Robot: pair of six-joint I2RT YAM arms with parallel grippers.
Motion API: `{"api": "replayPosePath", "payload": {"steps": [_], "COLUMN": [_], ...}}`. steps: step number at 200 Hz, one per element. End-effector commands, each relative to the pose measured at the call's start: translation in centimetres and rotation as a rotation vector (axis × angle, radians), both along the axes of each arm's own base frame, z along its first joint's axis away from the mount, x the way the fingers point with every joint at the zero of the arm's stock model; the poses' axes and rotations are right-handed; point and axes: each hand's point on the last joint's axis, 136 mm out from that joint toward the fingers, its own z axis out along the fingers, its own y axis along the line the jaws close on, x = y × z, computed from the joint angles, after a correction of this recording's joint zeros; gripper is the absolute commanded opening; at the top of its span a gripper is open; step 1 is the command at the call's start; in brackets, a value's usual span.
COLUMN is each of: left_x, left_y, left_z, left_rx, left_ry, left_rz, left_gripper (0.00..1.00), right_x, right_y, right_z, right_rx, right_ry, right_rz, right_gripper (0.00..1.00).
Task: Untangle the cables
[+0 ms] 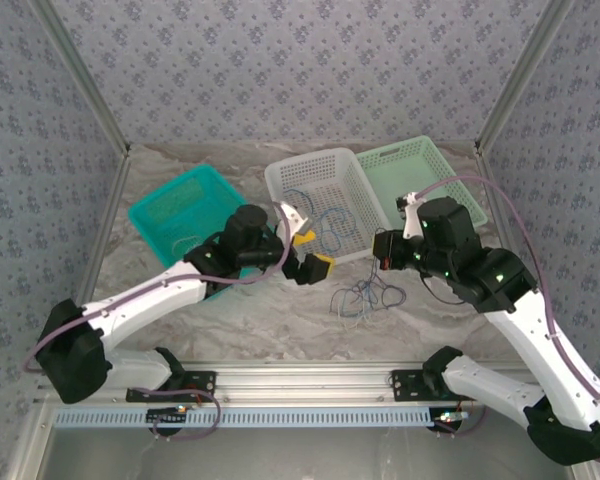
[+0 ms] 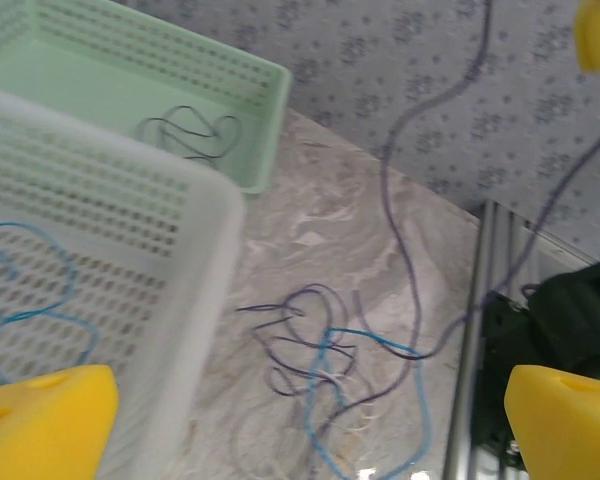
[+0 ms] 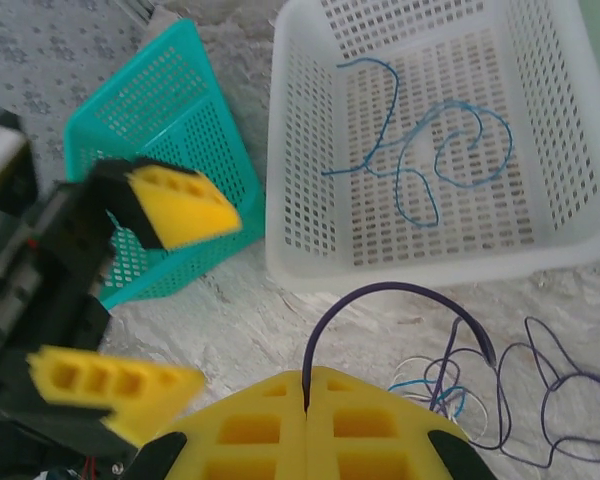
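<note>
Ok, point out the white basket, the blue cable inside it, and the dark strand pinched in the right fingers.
white basket (image 3: pixel 430 272): right wrist view, near wall.
blue cable (image 3: pixel 398 178): right wrist view, middle loop.
dark strand (image 3: pixel 400 286): right wrist view, top of its arch.

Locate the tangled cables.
In the top view, the tangled cables lie on the table right of centre, just in front of the white basket, beside the right gripper.

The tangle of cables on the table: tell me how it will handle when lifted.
Probably floppy: the dark wire pinched in the right tool arches in a loose loop. Likely light, being thin. The tangle may rise as one, since strands cross.
</note>
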Motion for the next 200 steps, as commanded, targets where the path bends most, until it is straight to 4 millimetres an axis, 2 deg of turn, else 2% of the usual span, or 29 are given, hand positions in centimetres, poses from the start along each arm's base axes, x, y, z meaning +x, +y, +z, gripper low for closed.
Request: {"api": "replayPosePath", "payload": {"steps": [1, 21, 42, 56, 78, 119, 153, 200], "left_x": [-1.4, -1.9, -1.2, 0.3, 0.4, 1.6, 1.2, 1.2], "left_y": [-2.8, -4.3, -5.2, -5.3, -6.1, -8.0, -9.6, -10.9], "left_z": [4.1, 4.3, 3.8, 3.3, 3.5, 2.3, 2.1, -0.5], "left_rx": [-0.114, -0.12, -0.099, -0.072, -0.086, -0.056, -0.08, -0.045], "left_ry": [-0.064, -0.076, -0.079, -0.075, -0.09, -0.075, -0.044, 0.025], "left_rz": [-0.102, -0.122, -0.098, -0.021, -0.046, -0.057, -0.129, -0.151], "left_gripper": [0.99, 0.99, 0.99, 0.99, 0.99, 0.99, 0.99, 0.96], "right_x": [0.1, 0.2, 0.1, -0.2, -0.5, -0.9, -0.9, -1.1], "right_y": [0.1, 0.3, 0.7, 0.9, 1.0, 1.6, 1.4, 1.7], "right_z": [1.4, 2.2, 3.1, 3.5, 3.6, 3.9, 4.1, 5.9], "right_rx": [-0.003, 0.019, 0.046, 0.057, 0.069, 0.093, 0.091, 0.13], "right_ry": [-0.035, -0.051, -0.062, -0.063, -0.06, -0.061, -0.067, -0.102], "right_rz": [0.015, 0.013, 0.03, 0.045, 0.059, 0.096, 0.086, 0.102], "right_gripper": [0.0, 0.0, 0.0, 0.0, 0.0, 0.0, 0.0, 0.0]}}
